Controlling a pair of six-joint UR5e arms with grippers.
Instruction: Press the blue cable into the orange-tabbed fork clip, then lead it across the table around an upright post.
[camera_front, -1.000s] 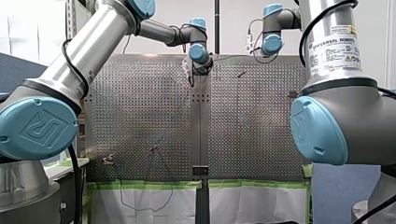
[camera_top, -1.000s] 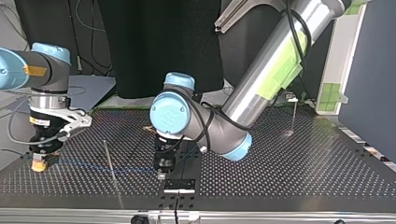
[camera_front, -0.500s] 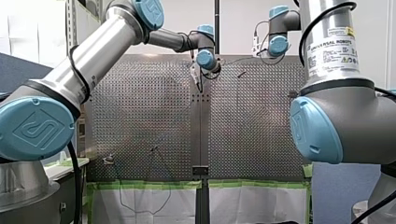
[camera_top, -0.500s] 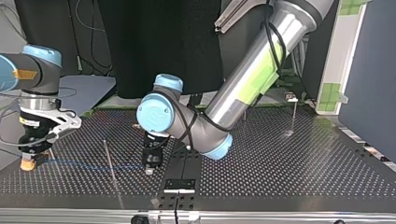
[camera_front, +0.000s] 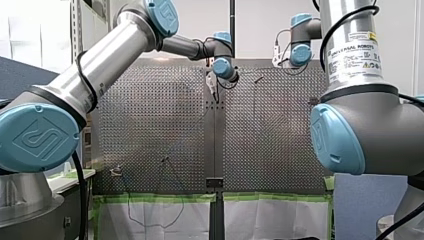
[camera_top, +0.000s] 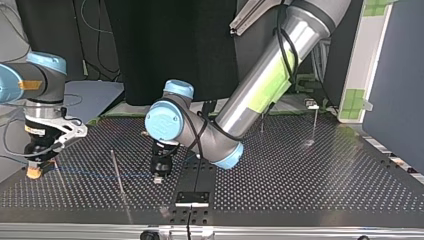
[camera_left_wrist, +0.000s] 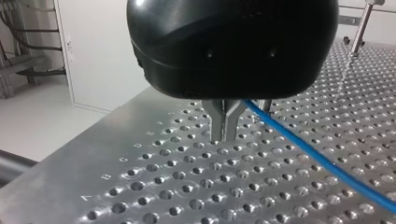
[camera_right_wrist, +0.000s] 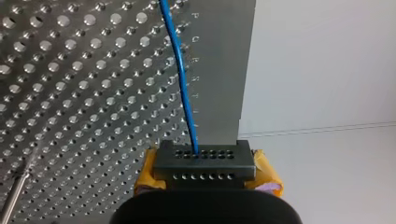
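where blue cable crosses table | upright post beside it

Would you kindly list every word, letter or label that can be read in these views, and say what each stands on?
"UNIVERSAL ROBOTS": white label on my right arm, front view; its smaller print is too small to read.
"B", "C", "D": stamped letters along the perforated metal table edge, left wrist view.
"P", "S", "T": further stamped letters on that table's edge, right wrist view; those between are unclear.
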